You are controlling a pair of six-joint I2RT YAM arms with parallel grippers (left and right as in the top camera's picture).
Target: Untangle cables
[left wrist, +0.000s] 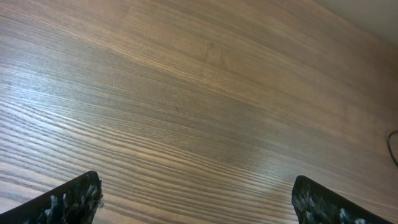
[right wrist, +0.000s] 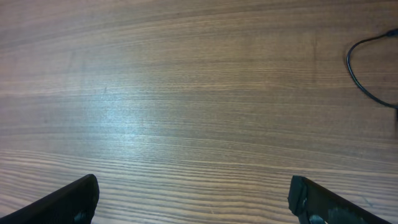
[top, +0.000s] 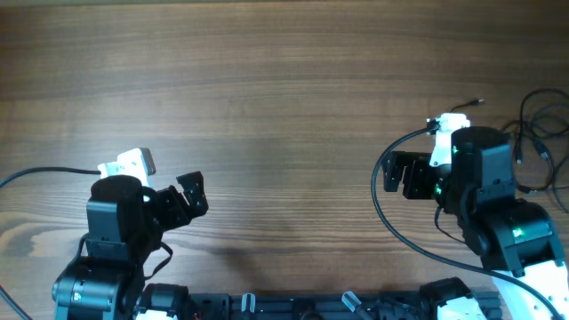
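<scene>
The thin dark cables (top: 539, 135) lie in loose, overlapping loops on the wooden table at the far right edge of the overhead view, behind and to the right of my right arm. My right gripper (top: 403, 175) is open and empty and points left, away from the cables; its fingertips frame bare wood in the right wrist view (right wrist: 194, 198). My left gripper (top: 189, 197) is open and empty at the lower left, far from the cables, over bare wood in the left wrist view (left wrist: 196, 199).
A thicker black arm cable (top: 384, 218) arcs to the left of the right arm, and another (top: 40, 172) runs left from the left arm. A dark cable curve (right wrist: 359, 70) shows at the right wrist view's upper right; I cannot tell which cable it is.
</scene>
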